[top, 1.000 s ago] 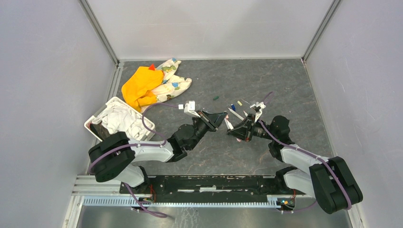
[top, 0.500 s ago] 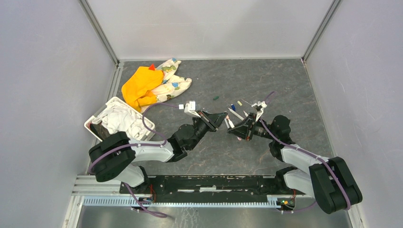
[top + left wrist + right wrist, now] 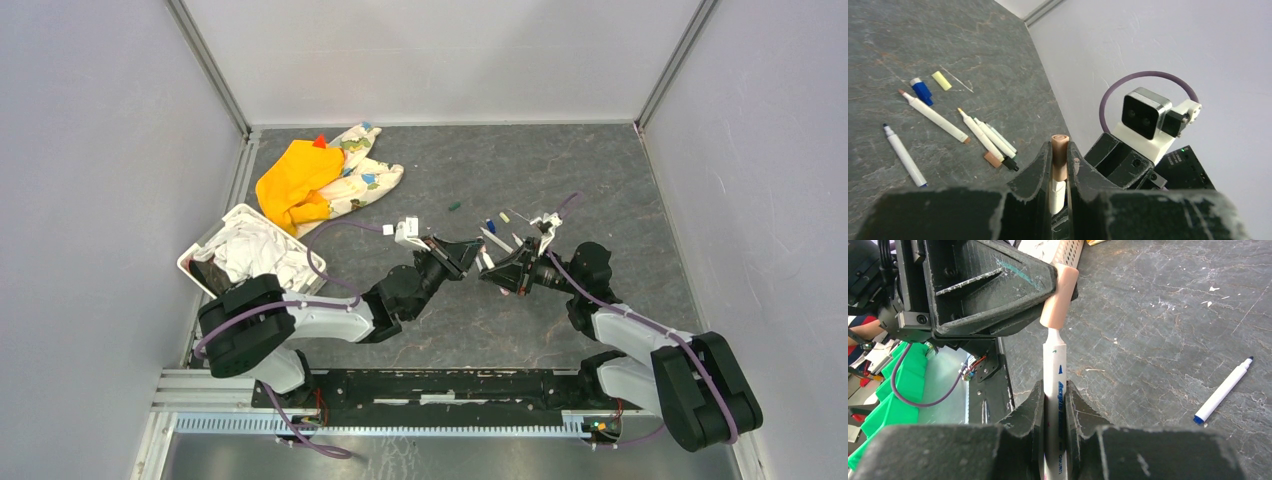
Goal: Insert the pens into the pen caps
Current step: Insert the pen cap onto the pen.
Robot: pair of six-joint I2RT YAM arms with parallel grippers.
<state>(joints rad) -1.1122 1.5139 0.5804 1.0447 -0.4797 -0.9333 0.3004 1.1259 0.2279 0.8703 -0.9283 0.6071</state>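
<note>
**Pen [image 3: 1053,360] tip in cap [image 3: 1059,295], held aloft**

We saw the left gripper [image 3: 1059,149] pinching the peach cap, the right gripper [image 3: 1054,390] pinching the white pen. Its tip sat inside the cap, above the grey table [image 3: 1168,315] where spare pens [image 3: 935,117] lay.

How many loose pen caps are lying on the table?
5: a blue, a yellow, a brown and a black cap near the loose pens, and a dark green cap alone farther left. Others may be hidden.
</note>
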